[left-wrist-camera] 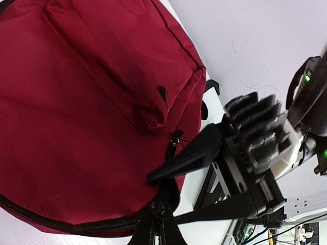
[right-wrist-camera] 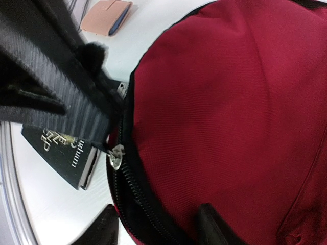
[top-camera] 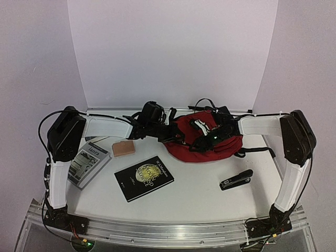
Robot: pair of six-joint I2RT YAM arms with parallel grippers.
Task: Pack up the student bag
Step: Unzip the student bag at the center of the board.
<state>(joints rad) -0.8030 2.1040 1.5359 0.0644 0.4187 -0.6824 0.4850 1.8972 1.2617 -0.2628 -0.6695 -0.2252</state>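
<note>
**Bag at the far side, a claw on each flank**

The student bag (top-camera: 207, 149) lies at the table's (top-camera: 199, 184) far side, right of centre. The right gripper (right-wrist-camera: 156, 227) straddles its zippered rim, fingers half apart. The left gripper (top-camera: 169, 134), jaws closed, sits at the bag's left edge.

Bag (left-wrist-camera: 76, 127) runs off frame in both wrist views. Right wrist: left gripper covers much of the book (right-wrist-camera: 64, 153), title cut short. Right gripper (right-wrist-camera: 159, 225): you see only jaw tips at the bottom edge; grip on the bag rim undetermined. Top view: left arm (top-camera: 58, 178) overlaps the booklet (top-camera: 90, 164).
</note>
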